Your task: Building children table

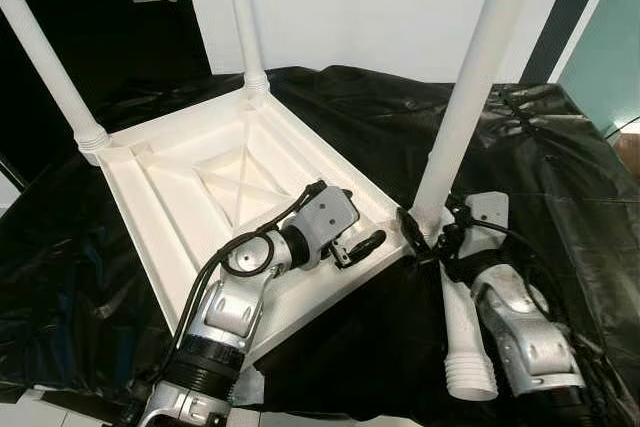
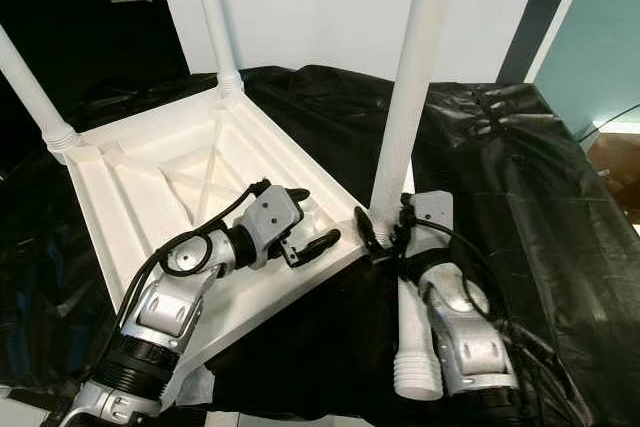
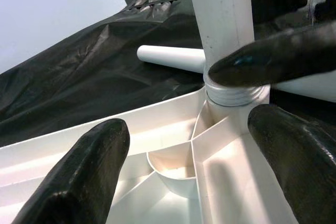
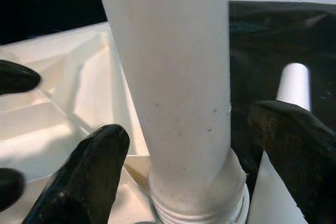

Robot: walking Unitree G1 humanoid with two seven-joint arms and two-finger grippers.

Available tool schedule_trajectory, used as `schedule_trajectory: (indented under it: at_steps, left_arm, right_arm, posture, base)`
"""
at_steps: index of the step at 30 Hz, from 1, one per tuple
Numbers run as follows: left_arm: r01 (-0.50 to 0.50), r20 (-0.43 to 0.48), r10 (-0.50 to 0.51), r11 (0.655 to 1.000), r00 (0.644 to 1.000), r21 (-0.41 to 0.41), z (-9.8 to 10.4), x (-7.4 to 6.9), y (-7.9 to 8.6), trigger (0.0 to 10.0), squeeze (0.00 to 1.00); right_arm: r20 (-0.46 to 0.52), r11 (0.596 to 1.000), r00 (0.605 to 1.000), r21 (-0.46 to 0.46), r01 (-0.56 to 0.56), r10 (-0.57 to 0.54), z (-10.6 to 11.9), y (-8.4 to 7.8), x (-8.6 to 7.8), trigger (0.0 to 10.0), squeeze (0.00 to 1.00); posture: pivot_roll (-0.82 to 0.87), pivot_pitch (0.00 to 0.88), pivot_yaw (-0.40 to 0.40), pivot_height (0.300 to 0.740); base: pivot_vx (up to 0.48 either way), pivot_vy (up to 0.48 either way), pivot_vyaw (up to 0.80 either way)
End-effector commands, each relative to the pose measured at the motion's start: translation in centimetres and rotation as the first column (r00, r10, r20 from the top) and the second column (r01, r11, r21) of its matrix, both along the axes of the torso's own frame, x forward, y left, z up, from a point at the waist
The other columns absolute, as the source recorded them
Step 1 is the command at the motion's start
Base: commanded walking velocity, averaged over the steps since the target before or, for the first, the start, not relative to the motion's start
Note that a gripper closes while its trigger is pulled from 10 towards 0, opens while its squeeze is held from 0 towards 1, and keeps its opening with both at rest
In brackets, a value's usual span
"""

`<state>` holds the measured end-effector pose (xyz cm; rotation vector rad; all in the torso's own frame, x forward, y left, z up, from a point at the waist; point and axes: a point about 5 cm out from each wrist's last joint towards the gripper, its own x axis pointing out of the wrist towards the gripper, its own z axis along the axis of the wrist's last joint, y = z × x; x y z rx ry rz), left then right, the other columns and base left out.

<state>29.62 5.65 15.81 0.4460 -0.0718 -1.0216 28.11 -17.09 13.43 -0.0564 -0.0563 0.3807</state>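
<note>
Upturned white tabletop (image 1: 180, 187) lies on black sheeting (image 1: 560, 167); both end effectors open, empty.

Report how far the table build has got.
Done: three legs stand in the upturned tabletop. In hand: the right hand straddles the nearest leg at its threaded base, fingers apart; the left hand hovers open by that corner. Left: the fourth leg lies loose on the black sheet.

Left arm bent inward, left gripper (image 1: 372, 243) fingers spread apart, right arm stretched forward, right gripper (image 1: 425, 237) fingers parted — wrists level, close together.
</note>
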Motion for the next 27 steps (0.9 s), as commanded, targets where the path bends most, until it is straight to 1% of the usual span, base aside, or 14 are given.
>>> schedule_trajectory:
  at_steps: [1, 2, 3, 7, 12, 13, 14, 17, 21, 22, 23, 24, 25, 27]
  left_arm:
    - [-0.087, 0.025, 0.088, 0.996, 0.996, -0.028, 0.3, 0.5, 0.4, 10.0, 0.0]
    - [-0.088, 0.025, 0.089, 0.996, 0.996, -0.028, 0.3, 0.5, 0.4, 10.0, 0.0]
    - [-0.088, 0.025, 0.089, 0.996, 0.996, -0.028, 0.3, 0.5, 0.4, 10.0, 0.0]
    - [-0.093, 0.029, 0.094, 0.995, 0.995, -0.028, 0.4, 0.7, 0.5, 10.0, 0.0]
    - [-0.095, 0.029, 0.096, 0.995, 0.995, -0.028, 0.5, 0.7, 0.5, 10.0, 0.0]
    - [-0.098, 0.029, 0.099, 0.995, 0.995, -0.03, 0.5, 0.8, 0.5, 10.0, 0.0]
    - [-0.098, 0.029, 0.099, 0.995, 0.995, -0.03, 0.5, 0.8, 0.5, 10.0, 0.0]
    - [-0.104, 0.029, 0.105, 0.994, 0.994, -0.032, 0.5, 0.9, 0.6, 10.0, 0.0]
    - [-0.104, 0.03, 0.105, 0.994, 0.994, -0.031, 0.5, 0.9, 0.5, 10.0, 0.0]
    - [-0.104, 0.031, 0.105, 0.994, 0.994, -0.03, 0.5, 0.9, 0.5, 10.0, 0.0]
    - [-0.105, 0.032, 0.106, 0.994, 0.994, -0.03, 0.6, 0.9, 0.5, 10.0, 0.0]
    - [-0.105, 0.032, 0.106, 0.994, 0.994, -0.03, 0.6, 0.9, 0.5, 10.0, 0.0]
    - [-0.106, 0.034, 0.107, 0.994, 0.994, -0.031, 0.6, 0.9, 0.5, 10.0, 0.0]
    - [-0.107, 0.034, 0.108, 0.994, 0.994, -0.031, 0.7, 0.9, 0.5, 10.0, 0.0]
  right_arm:
    - [0.006, 0.998, 0.998, 0.0, -0.056, 0.056, 0.1, -0.2, -0.1, 10.0, 0.0]
    - [0.005, 0.995, 0.995, -0.02, -0.098, 0.098, 0.3, -0.6, 0.0, 10.0, 0.0]
    - [0.005, 0.995, 0.995, -0.02, -0.098, 0.098, 0.3, -0.6, 0.0, 10.0, 0.0]
    - [-0.039, 0.966, 0.969, -0.086, -0.245, 0.242, 1.0, -1.8, 0.9, 10.0, 0.0]
    - [-0.051, 0.954, 0.962, -0.127, -0.271, 0.267, 1.1, -2.1, 1.4, 10.0, 0.0]
    - [-0.069, 0.941, 0.955, -0.159, -0.297, 0.29, 1.2, -2.4, 2.0, 10.0, 0.0]
    - [-0.069, 0.941, 0.955, -0.159, -0.297, 0.29, 1.2, -2.4, 2.0, 10.0, 0.0]
    - [-0.125, 0.903, 0.923, -0.197, -0.383, 0.364, 1.3, -2.5, 3.7, 10.0, 0.0]
    - [-0.141, 0.884, 0.908, -0.214, -0.416, 0.394, 1.2, -2.0, 4.4, 10.0, 0.0]
    - [-0.147, 0.877, 0.904, -0.221, -0.426, 0.401, 1.1, -1.8, 4.7, 8.6, 0.0]
    - [-0.153, 0.873, 0.9, -0.224, -0.434, 0.408, 1.1, -1.7, 4.9, 1.1, 0.0]
    - [-0.153, 0.873, 0.9, -0.224, -0.434, 0.408, 1.1, -1.7, 4.9, 1.1, 0.0]
    - [-0.161, 0.869, 0.896, -0.222, -0.442, 0.414, 0.9, -1.5, 5.1, 0.0, 0.0]
    - [-0.167, 0.867, 0.894, -0.223, -0.445, 0.416, 0.8, -1.5, 5.2, 0.0, 0.0]
  posture:
    - [-0.05, 0.0, 0.002, 0.74]
    - [-0.05, 0.0, 0.003, 0.74]
    - [-0.05, 0.0, 0.003, 0.74]
    - [-0.05, 0.0, 0.001, 0.74]
    - [-0.04, 0.0, 0.0, 0.74]
    - [-0.04, 0.0, -0.004, 0.74]
    - [-0.04, 0.0, -0.004, 0.74]
    - [-0.03, 0.0, -0.003, 0.74]
    - [-0.03, 0.0, -0.006, 0.74]
    - [-0.02, 0.0, -0.007, 0.74]
    - [-0.02, 0.0, -0.007, 0.74]
    - [-0.02, 0.0, -0.007, 0.74]
    - [-0.02, 0.0, -0.01, 0.74]
    - [-0.01, 0.0, -0.012, 0.74]
  base:
    - [0.0, 0.0, 0.0]
    - [0.0, 0.0, 0.0]
    - [0.0, 0.0, 0.0]
    - [0.0, 0.0, 0.0]
    - [0.0, 0.0, 0.0]
    - [0.0, 0.0, 0.0]
    - [0.0, 0.0, 0.0]
    - [0.0, 0.0, 0.0]
    - [0.0, 0.0, 0.0]
    - [0.0, 0.0, 0.0]
    - [0.0, 0.0, 0.0]
    - [0.0, 0.0, 0.0]
    - [0.0, 0.0, 0.0]
    - [0.0, 0.0, 0.0]
